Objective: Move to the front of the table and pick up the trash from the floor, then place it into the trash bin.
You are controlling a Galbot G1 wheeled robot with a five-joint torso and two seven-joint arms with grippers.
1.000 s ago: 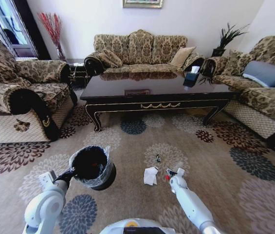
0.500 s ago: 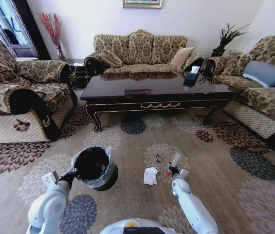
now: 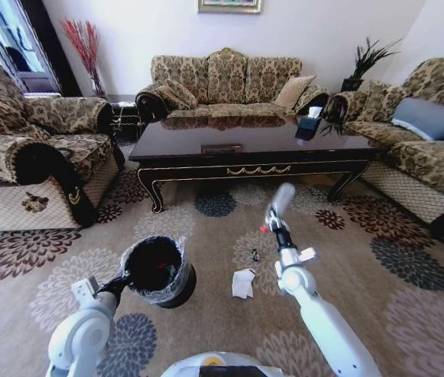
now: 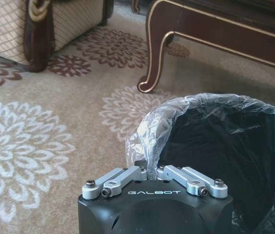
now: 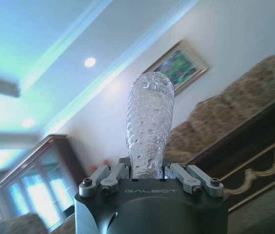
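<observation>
My right gripper (image 3: 273, 225) (image 5: 147, 173) is raised above the carpet, shut on the neck end of a clear plastic bottle (image 3: 282, 198) (image 5: 150, 117) with a red cap. The bottle points up toward the table (image 3: 257, 145). My left gripper (image 3: 126, 277) (image 4: 149, 171) is shut on the plastic liner at the near rim of the black trash bin (image 3: 159, 271) (image 4: 225, 146), which is left of the bottle. A crumpled white tissue (image 3: 244, 283) and a tiny dark scrap (image 3: 255, 254) lie on the carpet between the bin and my right arm.
Sofas stand to the left (image 3: 25, 149), behind the table (image 3: 225, 82) and to the right (image 3: 418, 133). A carved table leg (image 4: 152, 63) stands just beyond the bin. Open patterned carpet (image 3: 363, 259) lies in front of the table.
My right arm has lifted the bottle from just above the floor to well above it, toward the table. The bin in my left gripper has shifted slightly right.
</observation>
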